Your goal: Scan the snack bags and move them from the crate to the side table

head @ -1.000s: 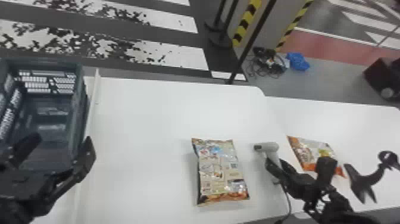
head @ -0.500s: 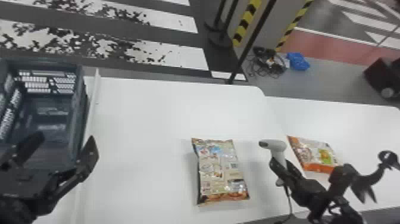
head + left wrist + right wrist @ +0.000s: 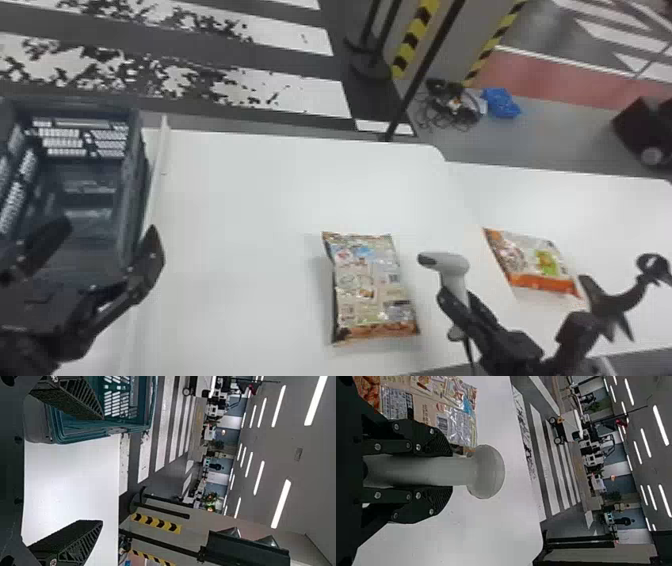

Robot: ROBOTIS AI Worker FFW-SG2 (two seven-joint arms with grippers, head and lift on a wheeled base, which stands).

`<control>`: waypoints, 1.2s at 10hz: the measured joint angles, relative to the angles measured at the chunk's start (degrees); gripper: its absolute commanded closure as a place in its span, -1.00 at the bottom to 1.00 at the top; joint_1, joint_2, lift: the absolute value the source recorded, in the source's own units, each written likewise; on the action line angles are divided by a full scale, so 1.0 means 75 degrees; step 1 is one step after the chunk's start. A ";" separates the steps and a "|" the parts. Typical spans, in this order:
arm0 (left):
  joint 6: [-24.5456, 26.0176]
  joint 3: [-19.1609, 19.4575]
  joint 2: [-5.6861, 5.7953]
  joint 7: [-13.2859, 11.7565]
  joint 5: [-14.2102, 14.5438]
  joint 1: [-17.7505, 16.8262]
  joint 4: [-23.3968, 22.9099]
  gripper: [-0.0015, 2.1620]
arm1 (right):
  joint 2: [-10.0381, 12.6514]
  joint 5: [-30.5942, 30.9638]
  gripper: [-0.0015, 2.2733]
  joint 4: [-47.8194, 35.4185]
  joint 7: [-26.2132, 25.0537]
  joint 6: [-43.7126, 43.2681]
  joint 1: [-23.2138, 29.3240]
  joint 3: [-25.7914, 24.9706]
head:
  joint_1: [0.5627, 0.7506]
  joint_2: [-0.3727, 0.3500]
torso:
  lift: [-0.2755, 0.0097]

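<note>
My left gripper [image 3: 107, 240] stands open over the near part of the dark crate [image 3: 132, 185]; its fingers [image 3: 71, 542] are spread wide in the left wrist view. At the table's right, my right gripper [image 3: 462, 305] is shut on the handle of the grey scanner [image 3: 452, 265], which is held upright with its head facing left. In the right wrist view the right gripper [image 3: 449, 471] clasps the scanner [image 3: 488, 471] from both sides. A beige snack bag [image 3: 370, 285] lies flat just left of the scanner. An orange-and-white snack bag [image 3: 532, 262] lies on the side table [image 3: 610, 220].
The white main table [image 3: 240, 200] spans the middle. A raised white strip [image 3: 159, 165] runs beside the crate. A black stand with a hooked top [image 3: 620, 300] is at the lower right. Behind the tables are a thin black pole [image 3: 425, 65] and cables on the floor.
The right gripper has risen slightly and shifted left with the scanner, which has turned more upright. The left gripper has barely moved. Both snack bags lie where they were.
</note>
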 measured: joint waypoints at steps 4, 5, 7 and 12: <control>-0.0318 -0.0015 -0.0005 0.0001 0.0000 0.0115 0.0009 -0.94 | 0.0105 -0.0179 0.97 -0.0491 0.0245 -0.0115 0.0642 0.0120 | 0.41 -0.94 | 0.32; -0.0366 -0.0017 -0.0010 0.0003 0.0000 0.0134 0.0007 -0.94 | 0.0122 -0.0191 0.97 -0.0568 0.0249 -0.0118 0.0726 0.0194 | 0.41 -0.94 | 0.32; -0.0448 -0.0006 -0.0004 0.0001 0.0001 0.0189 -0.0009 -0.94 | 0.0128 -0.0070 0.97 -0.0608 0.0246 -0.0132 0.0778 0.0448 | 0.41 -0.94 | 0.32; -0.0634 0.0024 0.0002 0.0001 0.0002 0.0305 -0.0051 -0.94 | 0.0123 0.0279 0.97 -0.0423 0.0175 -0.0140 0.0603 0.0826 | 0.41 -0.94 | 0.32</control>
